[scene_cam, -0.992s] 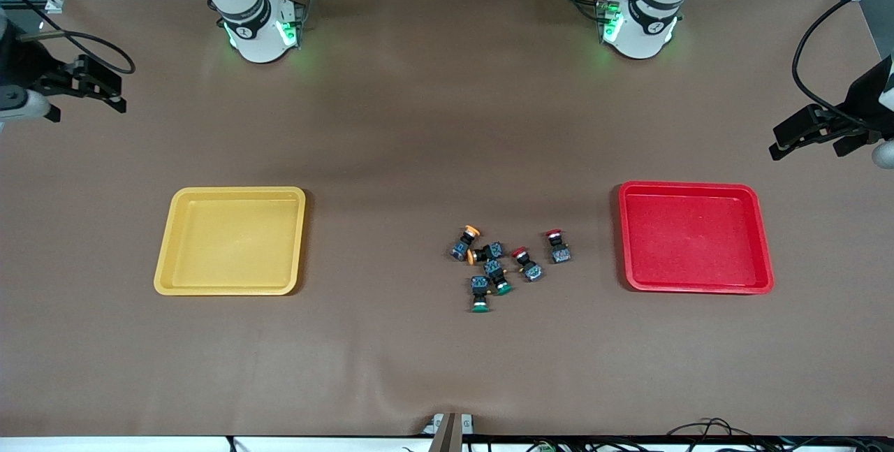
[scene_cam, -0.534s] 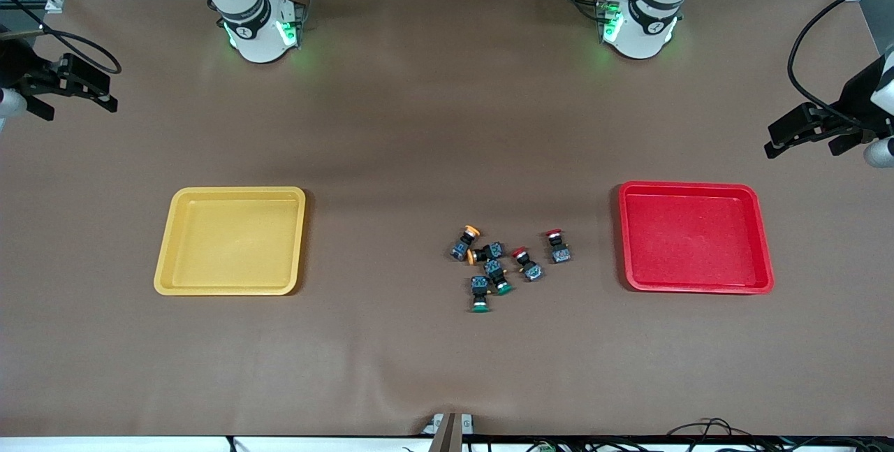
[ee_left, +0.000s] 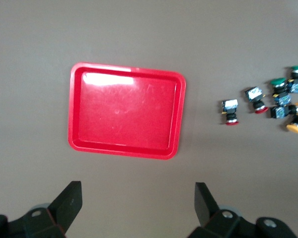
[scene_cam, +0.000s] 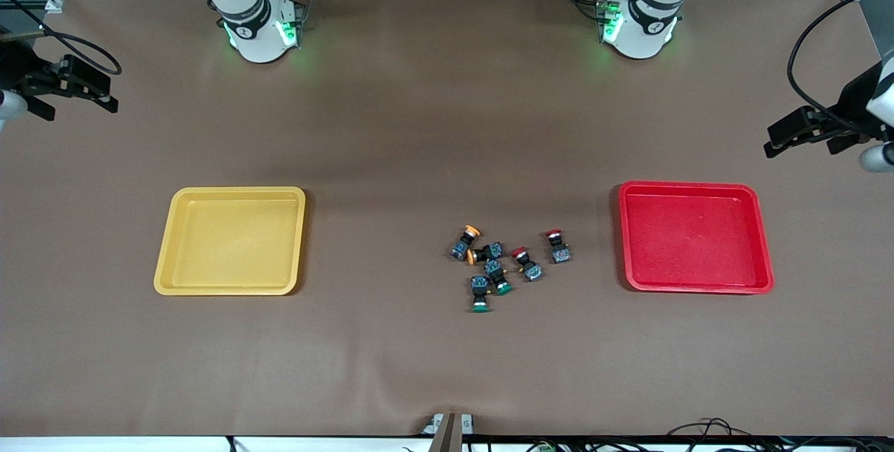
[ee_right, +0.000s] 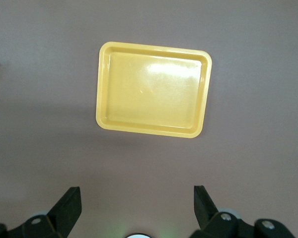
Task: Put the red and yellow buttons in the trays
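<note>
Buttons (scene_cam: 506,265) clustered between two trays (scene_cam: 230,240) — nearer the left arm's end

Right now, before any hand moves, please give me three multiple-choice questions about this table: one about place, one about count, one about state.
1. The buttons lie:
A. in the yellow tray
B. on the table, nearer the red tray
C. in the red tray

2. Green-capped buttons:
A. none
B. two
C. four

3. The left hand is:
A. open
B. shut on a button
C. shut, holding nothing

Answers:
1 B: the buttons lie bunched on the table, closer to the red tray than to the yellow tray.
2 B: two green caps show.
3 A: the left hand has its fingers apart, holding nothing.
</note>
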Controlling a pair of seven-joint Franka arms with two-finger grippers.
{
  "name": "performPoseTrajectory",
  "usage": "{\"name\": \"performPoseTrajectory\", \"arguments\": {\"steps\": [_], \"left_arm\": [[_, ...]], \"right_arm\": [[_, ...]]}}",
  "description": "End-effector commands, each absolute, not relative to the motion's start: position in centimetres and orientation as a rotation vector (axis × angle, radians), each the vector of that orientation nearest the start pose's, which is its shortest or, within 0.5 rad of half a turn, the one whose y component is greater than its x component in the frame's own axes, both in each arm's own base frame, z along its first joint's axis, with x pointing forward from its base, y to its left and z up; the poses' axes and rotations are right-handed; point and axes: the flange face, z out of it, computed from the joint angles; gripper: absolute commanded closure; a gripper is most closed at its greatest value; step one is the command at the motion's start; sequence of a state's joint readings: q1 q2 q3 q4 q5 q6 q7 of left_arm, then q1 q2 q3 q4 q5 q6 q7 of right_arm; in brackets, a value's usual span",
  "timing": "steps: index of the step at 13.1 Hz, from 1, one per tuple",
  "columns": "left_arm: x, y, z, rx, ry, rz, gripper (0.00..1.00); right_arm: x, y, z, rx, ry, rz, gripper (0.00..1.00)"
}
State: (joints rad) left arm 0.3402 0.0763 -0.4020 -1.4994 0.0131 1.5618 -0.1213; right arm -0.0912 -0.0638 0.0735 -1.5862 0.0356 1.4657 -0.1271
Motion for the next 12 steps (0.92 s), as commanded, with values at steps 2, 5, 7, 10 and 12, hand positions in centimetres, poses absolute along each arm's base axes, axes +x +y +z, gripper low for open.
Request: {"name": "performPoseTrajectory", "arguments": {"steps": [2,5,7,10,12], "left_arm": [[58.1,-2.1,57.3,-3.140,-0.090,0.174,0.00],[60.6,-2.7,52.3,-3.178,-0.078,0.286,0.00],[62.5,-5.0,48.4,-3.184,-0.114,0.288,0.00],[65.0,-7.8,42.6,-3.207,-0.189,0.277,0.00],[66.2,-11.5,38.0,-3.221,-0.281,0.266,0.00]], "right_arm": [[55.4,-1.5,58.8,-3.082,-0.148,0.236,0.00],[57.7,-2.4,54.6,-3.060,-0.129,0.339,0.00],[58.8,-2.9,52.2,-3.051,-0.117,0.392,0.00],[60.3,-3.3,49.6,-3.043,-0.095,0.403,0.00],[61.0,-3.1,48.7,-3.042,-0.095,0.380,0.00]]}}
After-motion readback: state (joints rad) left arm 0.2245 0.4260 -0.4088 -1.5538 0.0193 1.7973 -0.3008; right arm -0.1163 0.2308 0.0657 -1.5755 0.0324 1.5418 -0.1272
